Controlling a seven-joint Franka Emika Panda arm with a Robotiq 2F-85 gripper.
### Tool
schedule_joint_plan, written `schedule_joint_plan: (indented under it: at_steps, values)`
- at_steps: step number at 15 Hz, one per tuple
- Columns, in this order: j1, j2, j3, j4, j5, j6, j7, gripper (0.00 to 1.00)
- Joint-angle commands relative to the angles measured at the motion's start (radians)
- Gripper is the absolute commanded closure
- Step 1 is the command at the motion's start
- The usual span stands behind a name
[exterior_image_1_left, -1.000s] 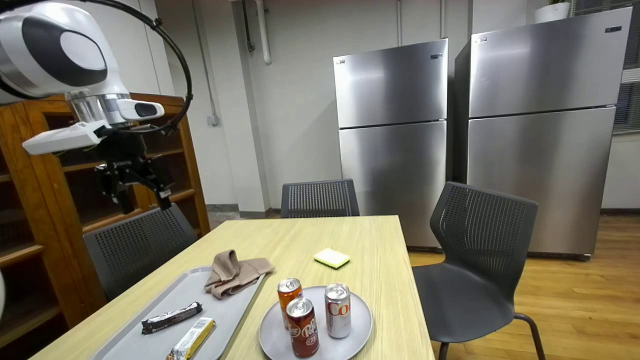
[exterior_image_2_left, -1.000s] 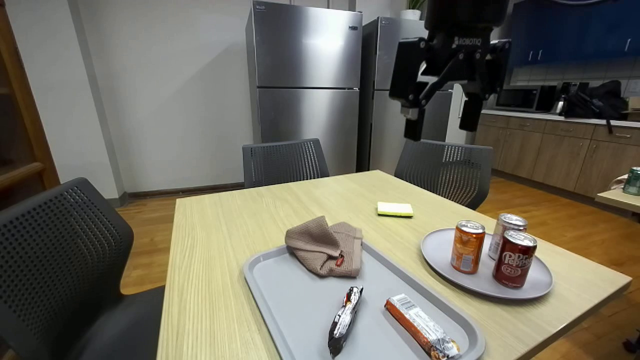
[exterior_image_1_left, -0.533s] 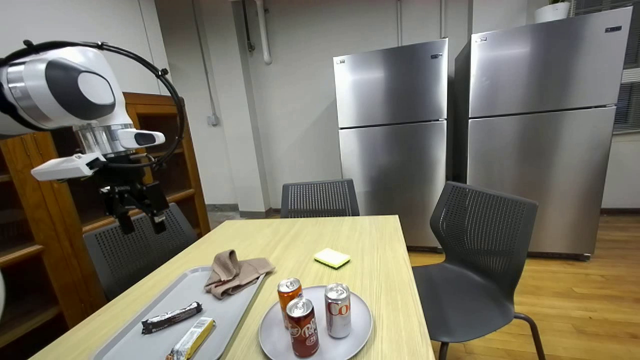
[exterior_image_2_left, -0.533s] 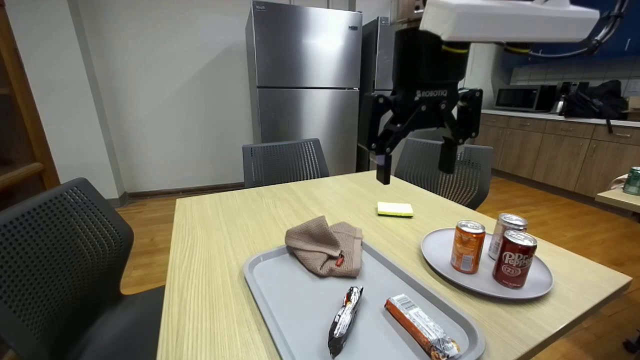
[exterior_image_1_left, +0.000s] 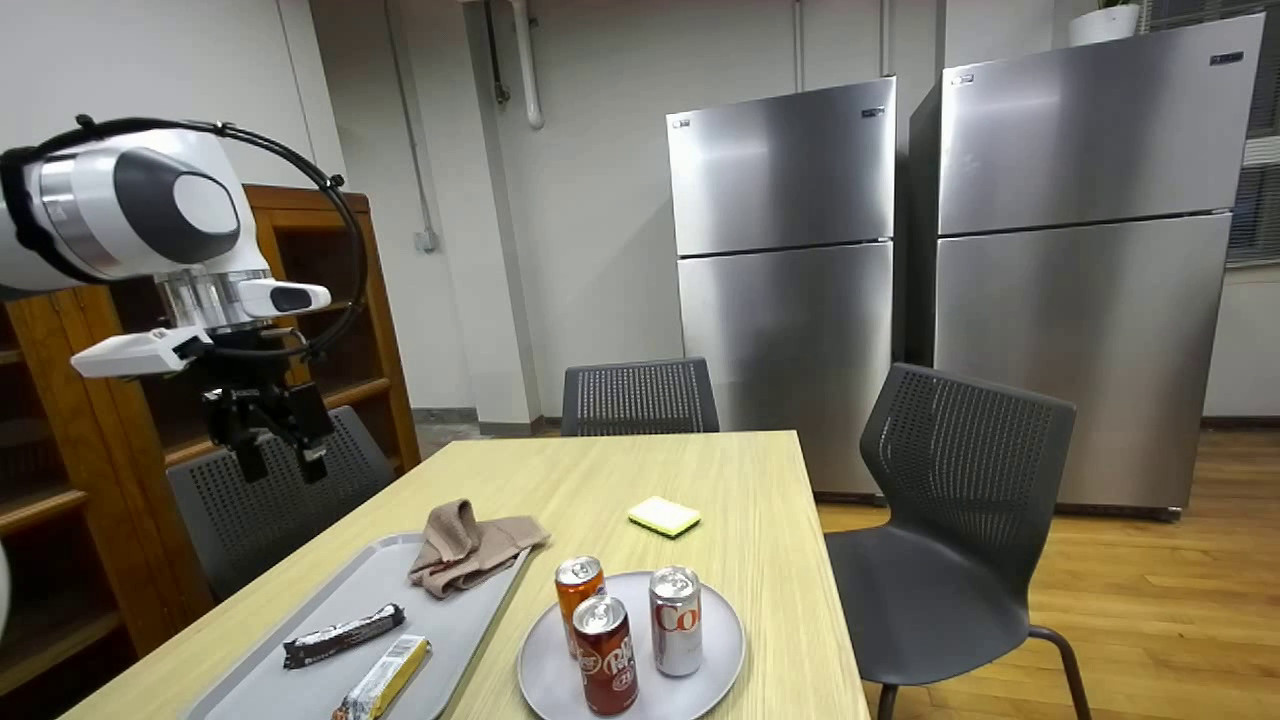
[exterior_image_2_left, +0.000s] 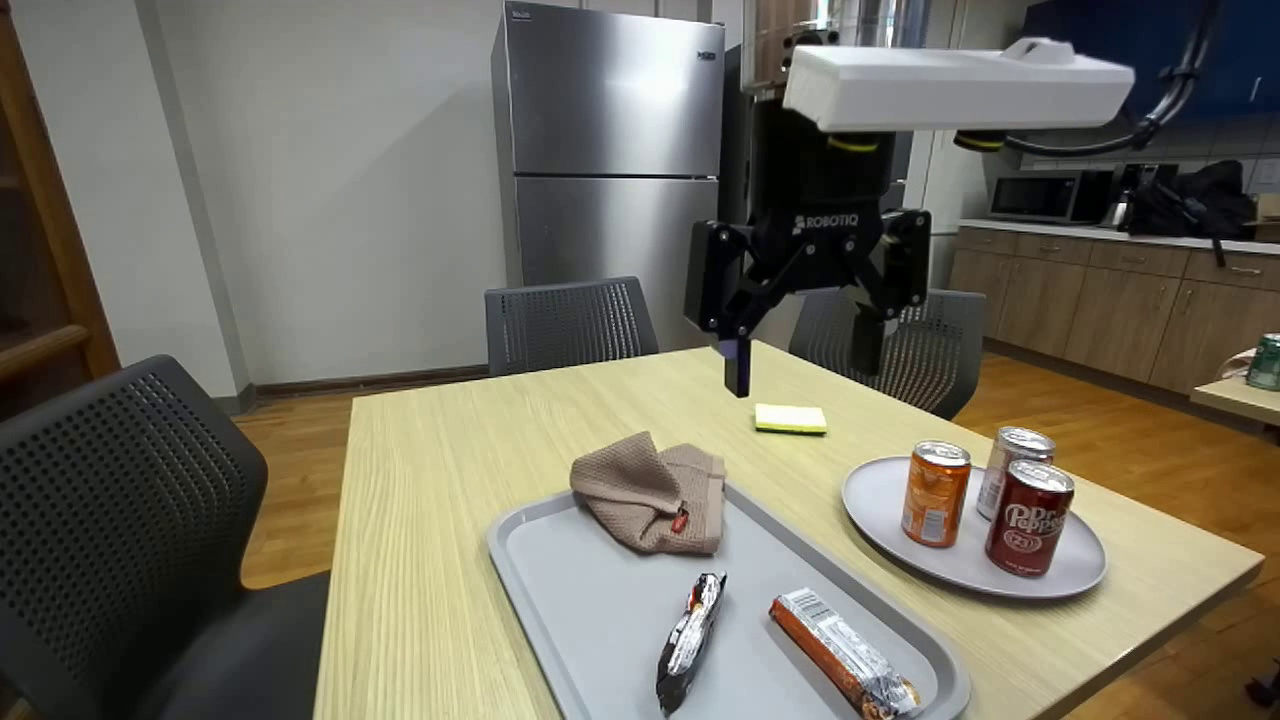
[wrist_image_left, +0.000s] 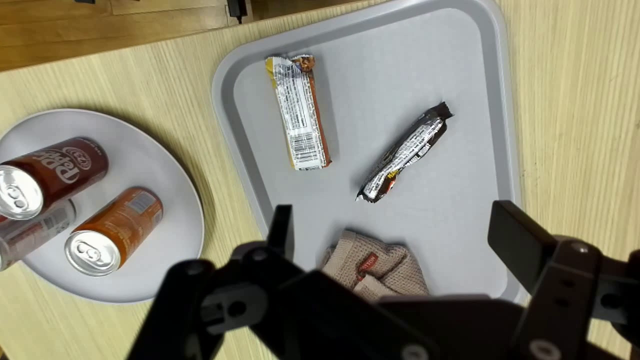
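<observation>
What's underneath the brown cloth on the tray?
Part of the grey tray, including a stretch of its rim, lies beneath the brown cloth. In every view its folds hide whether anything else is there.

In an exterior view the white arm (exterior_image_1_left: 150, 205) is stretching roughly level from the left edge, its wrist (exterior_image_1_left: 202, 298) pointing downward; the black gripper (exterior_image_2_left: 803, 358) is hanging below it, its two fingers (exterior_image_2_left: 737, 370) standing wide apart and aiming down

Bright indoor light leaves glare on a steel fridge (exterior_image_2_left: 615, 150) and soft shadows on the tray (wrist_image_left: 357, 125).
</observation>
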Motion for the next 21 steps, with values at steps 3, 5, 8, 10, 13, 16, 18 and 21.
schedule_joint_plan:
  at_steps: [3, 5, 8, 10, 13, 16, 18, 21]
  values:
    - [0.008, 0.000, -0.009, 0.001, -0.003, -0.002, 0.002, 0.00]
    - [0.013, 0.005, -0.007, 0.007, 0.011, -0.007, 0.012, 0.00]
    - [0.029, 0.026, 0.004, 0.017, 0.060, 0.010, 0.062, 0.00]
    - [0.030, 0.055, 0.023, 0.024, 0.081, 0.010, 0.140, 0.00]
    - [0.035, 0.109, 0.051, 0.033, 0.081, 0.018, 0.296, 0.00]
    - [0.039, 0.168, 0.057, 0.041, 0.057, 0.044, 0.424, 0.00]
    - [0.046, 0.203, 0.048, 0.054, 0.057, 0.057, 0.471, 0.00]
    - [0.051, 0.264, 0.037, 0.076, 0.030, 0.091, 0.525, 0.00]
